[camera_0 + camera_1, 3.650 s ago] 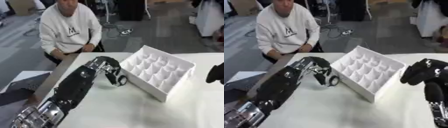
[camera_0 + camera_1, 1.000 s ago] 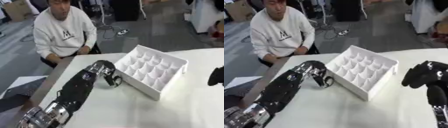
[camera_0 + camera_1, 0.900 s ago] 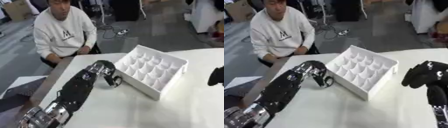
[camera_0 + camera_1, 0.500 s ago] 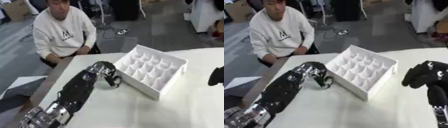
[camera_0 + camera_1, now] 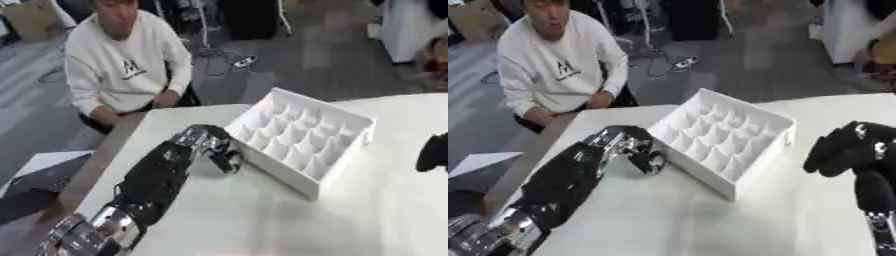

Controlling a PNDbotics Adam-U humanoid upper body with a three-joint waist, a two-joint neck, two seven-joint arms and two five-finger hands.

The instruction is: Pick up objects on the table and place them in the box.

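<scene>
Nearest to us, our left arm runs up from seven o'clock across the white worktop [image 5: 236, 220], and our left hand [image 5: 213, 145] sits just beside the near-left wall of the box [image 5: 302, 137], its fingers curled down toward the surface. We cannot make out any object under or between those fingers, only dark metal against white, so whether the hand holds something or is closed on nothing is unclear to us. Our right hand [image 5: 846, 147] hangs at three o'clock, well apart from the box, its fingers bent inward with nothing visible in them. The box itself lies at about two o'clock from the left hand, a white tray of many small open compartments, all of which look empty from here. We judge the main risk to be the closeness of the left hand to the box wall: if we lift or swing toward two o'clock without clearing the rim, the knuckles may catch the wall and shove or tip the light tray. If a small item is in the fingers, it may also drop onto a divider and bounce out. A person sits beyond the worktop at eleven o'clock, not touching anything.
</scene>
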